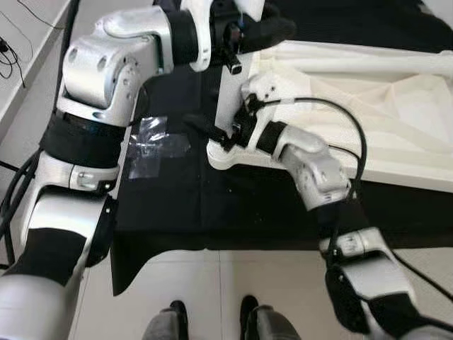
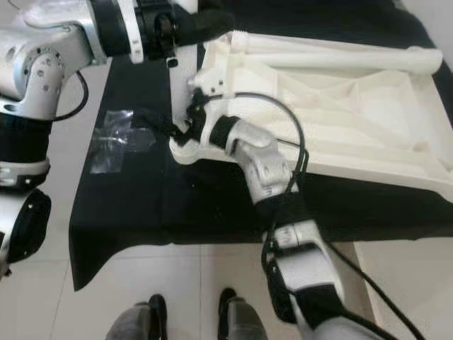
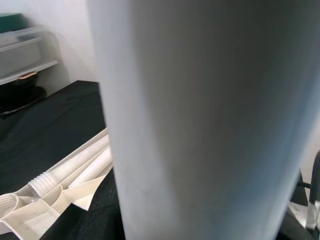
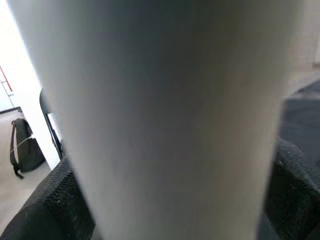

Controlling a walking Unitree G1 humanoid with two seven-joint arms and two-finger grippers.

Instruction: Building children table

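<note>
A white children's table lies upside down on a black-covered surface. One white table leg stands upright at the table's near left corner. My left gripper is shut around the top of that leg. Lower down, just above the corner socket, my right gripper is shut on the same leg. In the right wrist view the leg sits very close, with a black finger on either side. The left wrist view has the leg close up. A second threaded leg lies inside the underside of the table.
A crumpled clear plastic bag lies on the black cloth left of the table corner. The cloth's front edge hangs over pale floor tiles, where my feet stand. A cable loops over my right forearm.
</note>
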